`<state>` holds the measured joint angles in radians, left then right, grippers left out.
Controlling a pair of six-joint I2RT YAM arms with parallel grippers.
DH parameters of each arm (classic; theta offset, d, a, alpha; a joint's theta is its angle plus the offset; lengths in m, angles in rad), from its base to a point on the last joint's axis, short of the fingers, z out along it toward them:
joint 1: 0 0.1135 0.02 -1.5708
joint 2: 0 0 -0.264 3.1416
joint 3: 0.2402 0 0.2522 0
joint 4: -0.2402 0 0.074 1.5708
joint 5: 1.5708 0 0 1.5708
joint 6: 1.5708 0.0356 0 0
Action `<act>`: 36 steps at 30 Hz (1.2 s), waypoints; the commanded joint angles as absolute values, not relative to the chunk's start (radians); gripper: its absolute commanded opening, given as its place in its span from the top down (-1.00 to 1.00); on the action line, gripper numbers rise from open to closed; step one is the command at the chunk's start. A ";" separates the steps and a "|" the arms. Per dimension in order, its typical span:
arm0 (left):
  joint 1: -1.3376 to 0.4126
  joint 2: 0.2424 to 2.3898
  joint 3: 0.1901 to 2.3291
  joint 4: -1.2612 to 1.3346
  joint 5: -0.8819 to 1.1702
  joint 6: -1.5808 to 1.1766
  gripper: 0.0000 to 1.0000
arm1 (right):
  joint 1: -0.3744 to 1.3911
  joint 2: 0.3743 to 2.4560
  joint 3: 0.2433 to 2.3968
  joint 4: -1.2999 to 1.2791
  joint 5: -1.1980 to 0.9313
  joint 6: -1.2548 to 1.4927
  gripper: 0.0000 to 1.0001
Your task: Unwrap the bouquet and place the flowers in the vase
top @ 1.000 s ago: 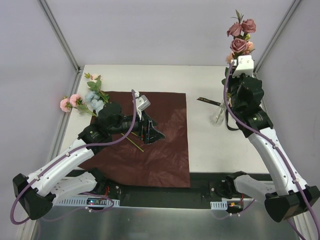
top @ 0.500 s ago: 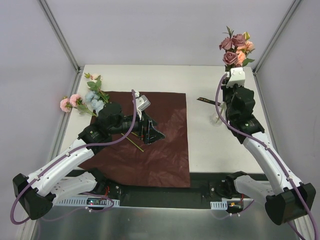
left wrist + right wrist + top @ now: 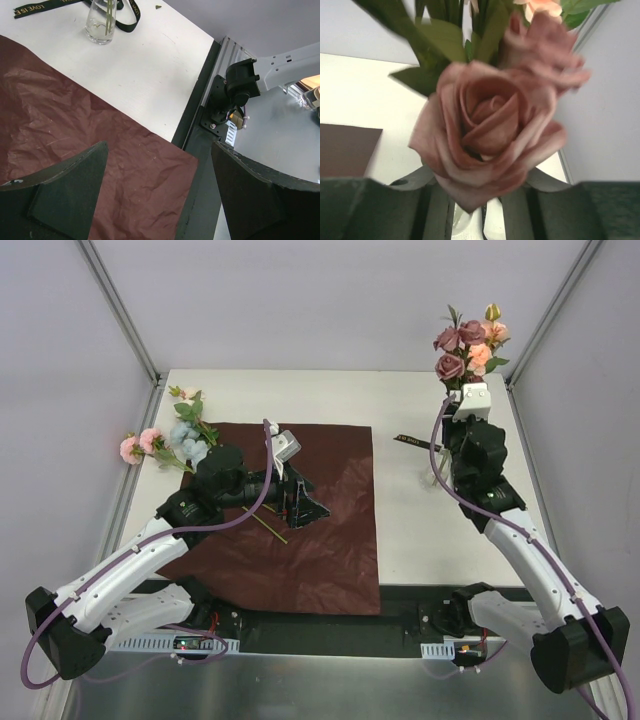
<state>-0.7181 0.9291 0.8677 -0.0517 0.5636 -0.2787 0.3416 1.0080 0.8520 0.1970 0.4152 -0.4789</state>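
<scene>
Dark red paper lies flat and unwrapped across the left-centre of the white table. My left claw hangs over it, jaws wide apart with nothing between them. Pink and pale blue flowers lie at the paper's far left corner, partly on the table. On the right, the glass vase stands upright just beside a black ribbon, with green stems in its neck. My right claw is above the vase, just below the mauve and peach roses. I cannot tell whether it grips their stems or stands loose around them.
</scene>
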 commanded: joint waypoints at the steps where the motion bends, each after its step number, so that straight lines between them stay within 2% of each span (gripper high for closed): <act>1: -0.707 0.913 0.870 -0.034 0.540 -0.287 -0.67 | 0.334 0.960 0.888 0.178 0.480 -0.413 0.14; 2: -0.706 0.910 0.868 -0.032 0.538 -0.291 -0.68 | 0.334 0.953 0.900 0.151 0.489 -0.402 -0.01; 8: -0.706 0.933 0.862 -0.034 0.511 -0.302 -0.71 | 0.336 0.894 0.982 -0.103 0.512 -0.298 -0.49; 11: -0.707 0.951 0.868 -0.041 0.471 -0.311 -0.72 | 0.336 0.849 1.011 -0.236 0.493 -0.226 -0.64; 16: -0.680 1.000 0.899 -0.113 0.272 -0.373 -0.71 | 0.336 0.752 1.005 -0.442 0.395 -0.109 -0.73; 18: -0.619 1.035 0.910 -0.143 0.235 -0.440 -0.69 | 0.336 0.715 0.971 -0.497 0.347 -0.071 -0.74; 26: -0.302 1.117 0.877 -0.307 0.091 -0.771 -0.66 | 0.356 0.627 0.778 -0.500 -0.179 0.110 -0.75; 28: -0.263 1.138 0.880 -0.346 -0.030 -0.819 -0.65 | 0.392 0.603 0.715 -0.486 -0.213 0.147 -0.75; 32: -0.235 1.225 0.940 -0.413 -0.107 -0.848 -0.62 | 0.459 0.549 0.672 -0.518 -0.175 0.144 -0.76; 36: -0.226 1.386 1.050 -0.472 -0.161 -0.873 -0.46 | 0.471 0.512 0.686 -0.577 -0.144 0.101 -0.77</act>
<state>-0.2344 1.2713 0.9360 -0.3920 -0.0486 -0.8074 0.4618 0.5625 0.6506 -0.5488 -0.1326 0.1047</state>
